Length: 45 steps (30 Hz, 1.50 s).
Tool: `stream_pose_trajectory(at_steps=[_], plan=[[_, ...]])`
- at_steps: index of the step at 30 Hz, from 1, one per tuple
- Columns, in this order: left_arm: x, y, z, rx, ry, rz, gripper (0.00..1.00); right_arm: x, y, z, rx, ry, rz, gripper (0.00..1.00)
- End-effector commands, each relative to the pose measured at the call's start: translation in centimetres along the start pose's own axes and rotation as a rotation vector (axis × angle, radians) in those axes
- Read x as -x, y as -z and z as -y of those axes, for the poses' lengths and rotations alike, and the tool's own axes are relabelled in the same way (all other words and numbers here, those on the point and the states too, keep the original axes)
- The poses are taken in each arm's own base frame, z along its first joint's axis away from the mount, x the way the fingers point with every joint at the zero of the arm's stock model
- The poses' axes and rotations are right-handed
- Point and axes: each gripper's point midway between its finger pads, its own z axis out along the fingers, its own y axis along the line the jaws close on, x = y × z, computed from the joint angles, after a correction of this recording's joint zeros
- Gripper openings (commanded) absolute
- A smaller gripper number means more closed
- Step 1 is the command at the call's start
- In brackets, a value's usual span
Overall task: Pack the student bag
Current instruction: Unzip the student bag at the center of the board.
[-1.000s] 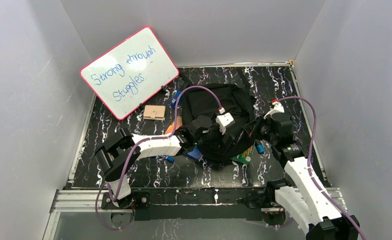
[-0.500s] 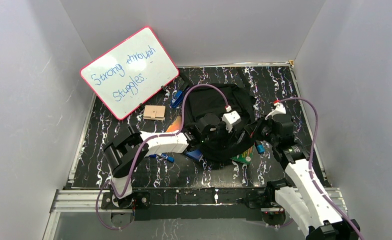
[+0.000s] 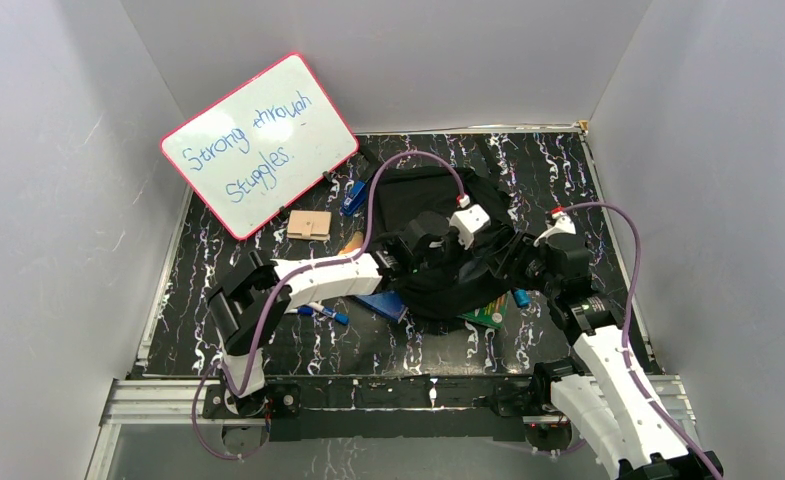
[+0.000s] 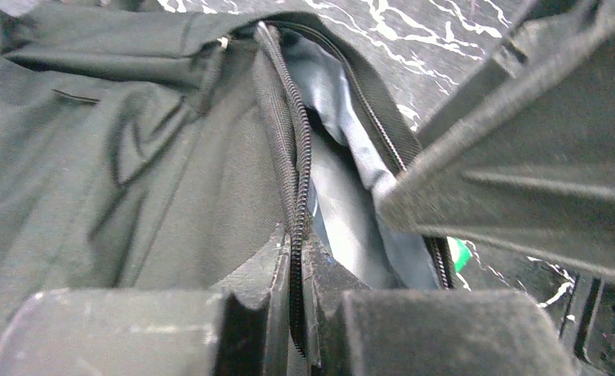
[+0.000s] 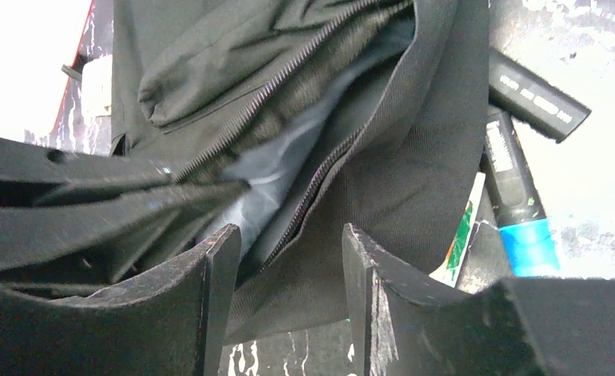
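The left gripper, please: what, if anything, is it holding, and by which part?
The left gripper is shut on the bag, pinching the zipper edge of its open mouth.

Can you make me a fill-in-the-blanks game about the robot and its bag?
1. The left hand is pinched shut on the ____ of the student bag.
2. The right hand has its jaws ____.
3. The first word written on the whiteboard is ____.
4. The marker lying next to the right hand has a ____ end.

Missing words: zipper, open, Strong, blue.
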Motion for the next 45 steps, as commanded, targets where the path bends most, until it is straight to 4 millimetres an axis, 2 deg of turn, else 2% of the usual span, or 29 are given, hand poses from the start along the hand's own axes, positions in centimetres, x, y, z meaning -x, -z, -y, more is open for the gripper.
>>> stream_pose_trajectory(at_steps=[1, 6, 9, 13, 16, 19, 22, 26, 33, 39, 43, 45], plan=[[3.9, 0.9, -3.0, 0.109, -0.029, 0.068, 0.0, -0.2, 0.7, -1.0, 0.017, -0.068, -0.035, 0.59], [5.5, 1.5, -4.2, 0.134, -0.082, 0.081, 0.0, -2.1, 0.5, 0.0, -0.038, -0.152, -0.121, 0.56], [6.6, 2.0, -5.0, 0.157, -0.114, 0.088, 0.0, -2.3, 0.3, 0.2, -0.055, -0.175, -0.126, 0.41], [8.6, 3.2, -6.7, 0.225, -0.171, 0.1, 0.0, -0.7, 0.2, 0.8, -0.107, -0.159, -0.062, 0.11], [10.6, 4.7, -8.5, 0.283, -0.176, 0.113, 0.0, 2.5, 0.5, 1.1, -0.162, -0.106, 0.037, 0.0], [12.9, 6.2, -10.2, 0.322, -0.157, 0.123, 0.0, 6.2, 0.9, 0.3, -0.184, -0.034, 0.128, 0.0], [15.1, 7.8, -11.7, 0.367, -0.153, 0.142, 0.0, 9.1, 0.5, -0.5, -0.193, 0.032, 0.179, 0.0], [16.7, 9.7, -13.6, 0.426, -0.156, 0.134, 0.0, 12.3, -0.8, -0.9, -0.227, 0.105, 0.233, 0.0], [18.3, 12.2, -17.3, 0.516, -0.14, 0.121, 0.0, 17.7, -3.8, -1.5, -0.251, 0.2, 0.322, 0.0], [18.2, 14.4, -20.7, 0.598, -0.119, 0.098, 0.0, 20.9, -7.4, 0.4, -0.284, 0.247, 0.339, 0.0], [16.1, 14.9, -23.5, 0.634, -0.057, 0.072, 0.0, 22.1, -10.2, 0.5, -0.19, 0.28, 0.335, 0.0], [14.7, 14.3, -24.6, 0.62, -0.006, 0.071, 0.0, 22.5, -11.7, 0.1, -0.13, 0.311, 0.325, 0.04]])
